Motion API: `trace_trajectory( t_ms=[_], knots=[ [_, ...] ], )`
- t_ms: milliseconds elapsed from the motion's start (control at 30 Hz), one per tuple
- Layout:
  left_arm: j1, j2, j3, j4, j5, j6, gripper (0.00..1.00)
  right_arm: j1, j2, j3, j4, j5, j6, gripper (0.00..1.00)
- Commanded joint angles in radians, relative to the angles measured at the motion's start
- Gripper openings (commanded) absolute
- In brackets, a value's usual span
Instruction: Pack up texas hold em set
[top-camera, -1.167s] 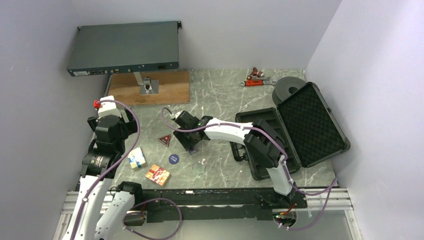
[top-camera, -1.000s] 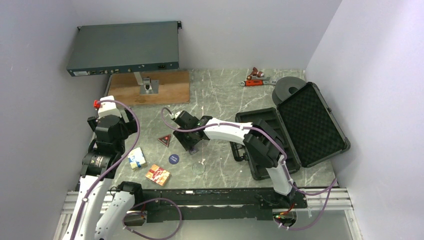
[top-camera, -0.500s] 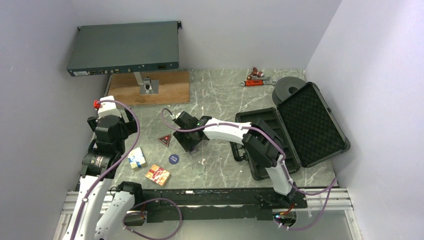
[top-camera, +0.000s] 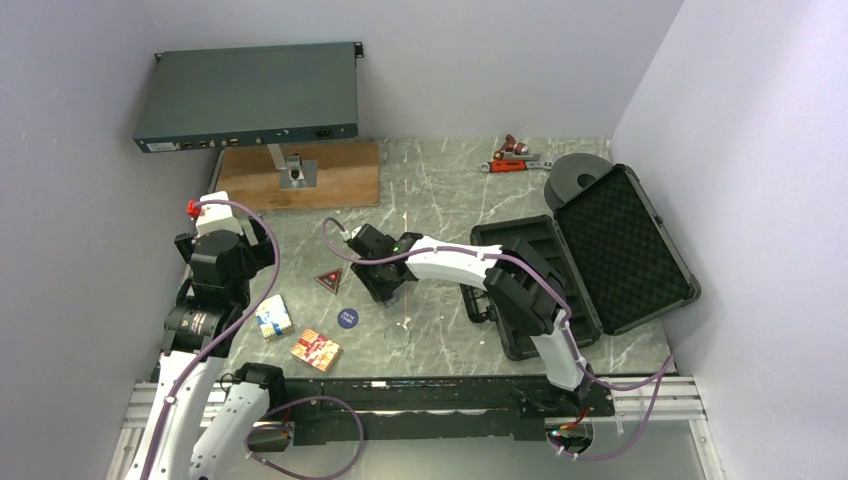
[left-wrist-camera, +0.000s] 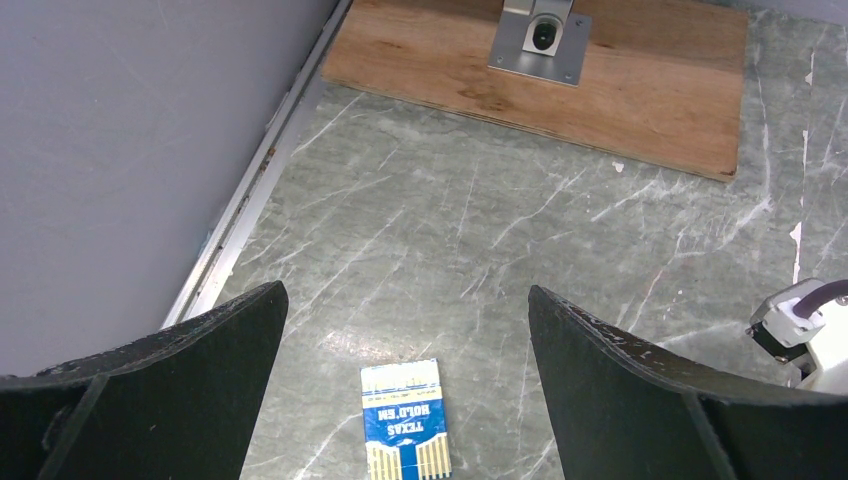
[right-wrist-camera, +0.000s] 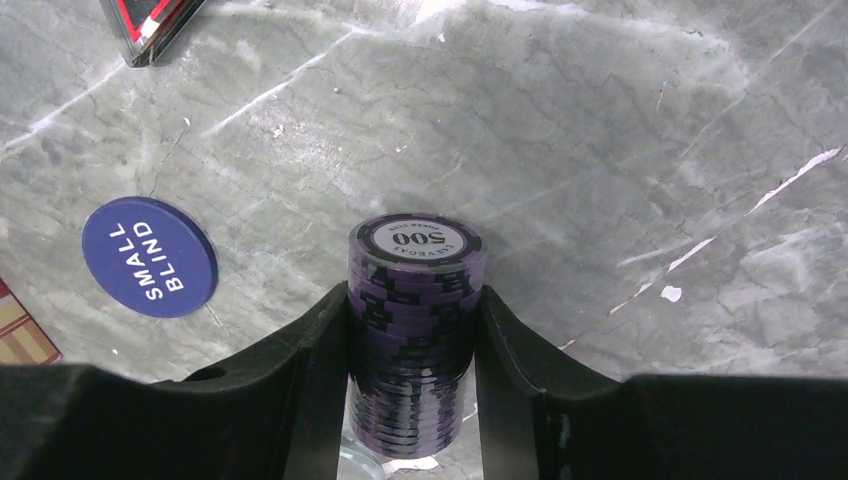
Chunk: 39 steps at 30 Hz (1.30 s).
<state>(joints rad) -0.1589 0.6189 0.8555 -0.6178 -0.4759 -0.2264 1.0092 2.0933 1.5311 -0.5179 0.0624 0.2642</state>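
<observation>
My right gripper (right-wrist-camera: 412, 350) is shut on the purple chip stack (right-wrist-camera: 417, 330), both fingers pressed against its sides; in the top view this gripper (top-camera: 388, 290) is at mid-table. The blue disc (right-wrist-camera: 150, 256) (top-camera: 347, 318) and the red triangle (right-wrist-camera: 150, 18) (top-camera: 328, 280) lie to its left. The clear disc (top-camera: 398, 336) lies nearer the front. The blue-white card box (left-wrist-camera: 405, 433) (top-camera: 272, 316) lies nearer the front than my open left gripper (left-wrist-camera: 405, 400). The red card box (top-camera: 316, 349) lies nearby. The black case (top-camera: 585, 260) stands open at the right.
A wooden board (top-camera: 300, 172) with a metal stand and a grey rack unit (top-camera: 248, 97) are at the back left. A red-handled tool (top-camera: 515, 155) and a black spool (top-camera: 575, 172) lie at the back right. The left wall runs close to my left arm.
The right gripper with the purple chip stack has shifted very slightly toward the back left. The left arm has not moved.
</observation>
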Motion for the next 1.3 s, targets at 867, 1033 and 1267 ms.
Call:
trace_trajectory(
  t_ms=[867, 1033, 1267],
  knots=[
    [0.001, 0.005, 0.03, 0.023, 0.04, -0.001, 0.97, -0.055, -0.347, -0.068, 0.042, 0.19, -0.15, 0.0],
    [0.001, 0.008, 0.03, 0.023, 0.044, -0.001, 0.97, -0.225, -0.384, -0.044, -0.014, 0.09, 0.145, 0.0],
    [0.001, 0.019, 0.031, 0.024, 0.049, -0.006, 0.96, -0.3, -0.433, -0.026, -0.136, 0.385, 0.508, 0.0]
  ],
)
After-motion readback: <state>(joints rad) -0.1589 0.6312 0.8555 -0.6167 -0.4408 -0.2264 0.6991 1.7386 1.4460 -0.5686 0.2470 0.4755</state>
